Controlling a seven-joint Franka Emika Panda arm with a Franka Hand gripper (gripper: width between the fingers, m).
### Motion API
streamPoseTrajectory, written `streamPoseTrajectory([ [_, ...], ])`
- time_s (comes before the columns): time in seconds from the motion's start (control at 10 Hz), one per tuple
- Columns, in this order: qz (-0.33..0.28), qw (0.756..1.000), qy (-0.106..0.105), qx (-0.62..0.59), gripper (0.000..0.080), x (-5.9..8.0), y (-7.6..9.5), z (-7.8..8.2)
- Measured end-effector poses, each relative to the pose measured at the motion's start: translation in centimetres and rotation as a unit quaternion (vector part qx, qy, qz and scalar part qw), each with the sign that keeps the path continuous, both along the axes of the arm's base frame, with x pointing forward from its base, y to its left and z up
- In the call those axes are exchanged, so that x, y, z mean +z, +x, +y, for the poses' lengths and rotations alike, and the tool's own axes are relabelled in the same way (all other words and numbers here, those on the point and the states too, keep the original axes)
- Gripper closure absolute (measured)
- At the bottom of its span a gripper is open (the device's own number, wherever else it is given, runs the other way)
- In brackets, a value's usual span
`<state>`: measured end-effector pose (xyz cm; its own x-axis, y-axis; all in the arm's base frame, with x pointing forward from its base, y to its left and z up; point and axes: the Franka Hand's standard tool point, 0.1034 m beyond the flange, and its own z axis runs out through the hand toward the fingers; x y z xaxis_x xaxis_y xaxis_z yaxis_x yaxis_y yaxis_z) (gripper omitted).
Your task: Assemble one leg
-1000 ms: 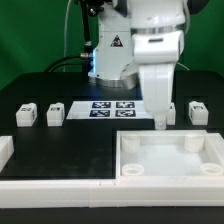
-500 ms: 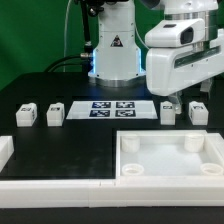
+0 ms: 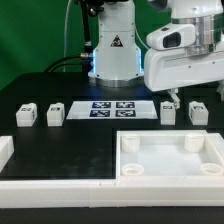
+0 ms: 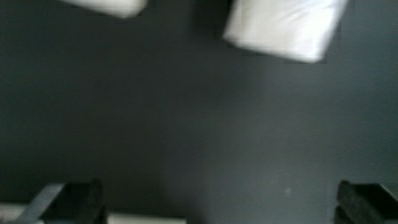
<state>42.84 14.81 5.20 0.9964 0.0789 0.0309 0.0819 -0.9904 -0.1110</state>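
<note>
Four small white legs stand in a row on the black table: two at the exterior view's left (image 3: 25, 114) (image 3: 55, 112) and two at its right (image 3: 168, 111) (image 3: 197, 110). My gripper (image 3: 195, 94) hangs open and empty just above the two right legs, touching neither. In the wrist view the gripper (image 4: 221, 205) has its dark fingertips (image 4: 71, 200) far apart over bare black table. Two blurred white pieces (image 4: 285, 25) (image 4: 107, 5) lie beyond them; I cannot tell whether they are legs.
The large white square tray-like piece (image 3: 168, 172) with round corner sockets lies at the front right. A white L-shaped rail (image 3: 50, 183) runs along the front left. The marker board (image 3: 112, 108) lies mid-table before the arm's base (image 3: 112, 50).
The gripper has moved at the same height from beside the right legs, swung to the exterior view's right, and now hovers over them.
</note>
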Motion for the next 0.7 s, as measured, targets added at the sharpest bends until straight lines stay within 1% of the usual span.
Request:
streamPoseTrajectory([
  [0.1, 0.002, 1.0, 0.006, -0.029, 0.015, -0.6, -0.2, -0.2],
  [0.5, 0.01, 1.0, 0.005, -0.012, 0.015, -0.5, -0.1, -0.1],
  [0.6, 0.077, 0.997, -0.005, -0.019, 0.015, -0.6, -1.7, 0.4],
  [0.7, 0.14, 0.99, -0.013, -0.015, 0.015, -0.2, -2.2, 1.2],
])
